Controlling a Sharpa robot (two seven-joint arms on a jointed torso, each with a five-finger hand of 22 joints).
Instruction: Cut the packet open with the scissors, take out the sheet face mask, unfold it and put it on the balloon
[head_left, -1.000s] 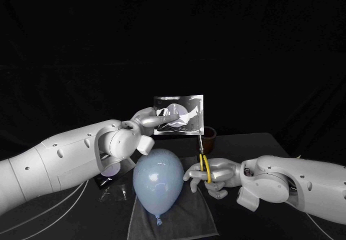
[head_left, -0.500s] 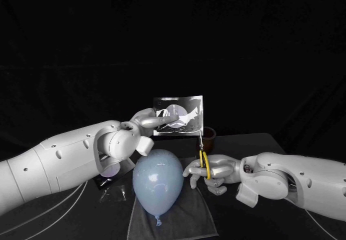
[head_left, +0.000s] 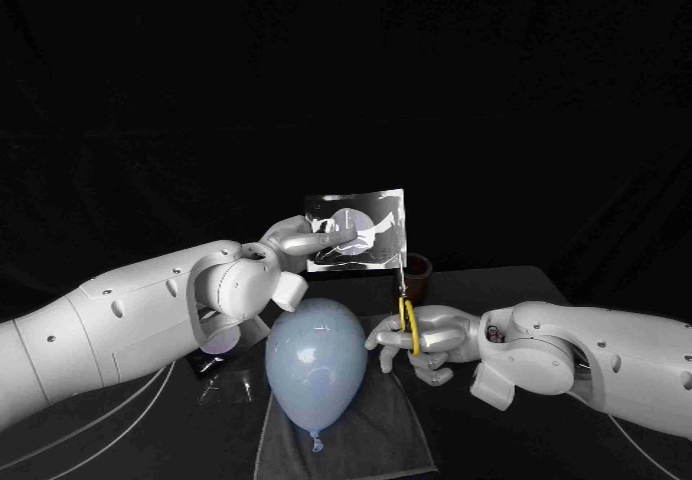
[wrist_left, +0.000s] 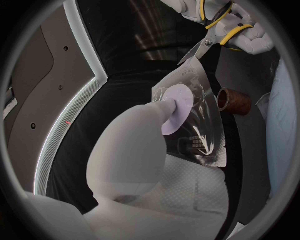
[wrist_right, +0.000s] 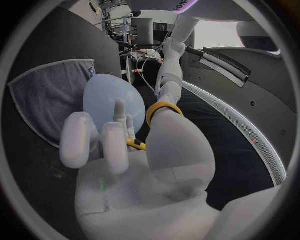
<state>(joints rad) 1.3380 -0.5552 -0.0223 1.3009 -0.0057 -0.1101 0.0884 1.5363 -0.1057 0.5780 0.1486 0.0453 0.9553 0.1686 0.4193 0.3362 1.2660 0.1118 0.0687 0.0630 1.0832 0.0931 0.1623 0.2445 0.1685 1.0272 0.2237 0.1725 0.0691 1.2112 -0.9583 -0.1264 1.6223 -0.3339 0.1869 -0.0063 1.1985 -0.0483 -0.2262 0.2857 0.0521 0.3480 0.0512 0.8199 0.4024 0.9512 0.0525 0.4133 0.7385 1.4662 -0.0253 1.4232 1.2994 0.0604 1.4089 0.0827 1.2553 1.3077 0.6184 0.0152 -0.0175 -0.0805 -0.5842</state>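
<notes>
Above the table (head_left: 490, 285), head view first: the left hand (head_left: 296, 248) pinched the packet (head_left: 358, 230) upright in mid-air, over the balloon (head_left: 315, 360), which lay on the grey cloth (head_left: 382, 435). Lower down, the right hand (head_left: 426, 345) was clamped on the scissors (head_left: 407, 318). Their blades pointed up at the packet's lower corner, with a brown cup (head_left: 418, 268) standing behind.

Over to the left wrist view: a fingertip pressed flat on the packet (wrist_left: 194, 125) face, and the scissors (wrist_left: 215, 35) blades met its far edge. Whether they had bitten in yet, I could not tell.

Right wrist view: the hand's fingers were threaded through the yellow handles (wrist_right: 161, 107), with the balloon (wrist_right: 109, 97) and the cloth just beyond.

The danger, as I judged it, was that the packet was gripped on one side only. The free edge could fold away from the blades instead of shearing, or a deep cut could nick the mask inside. A slip downward would bring the points close to the balloon.

Against a second ago, the right hand and scissors had crept slightly towards the packet. The packet itself had barely shifted.
</notes>
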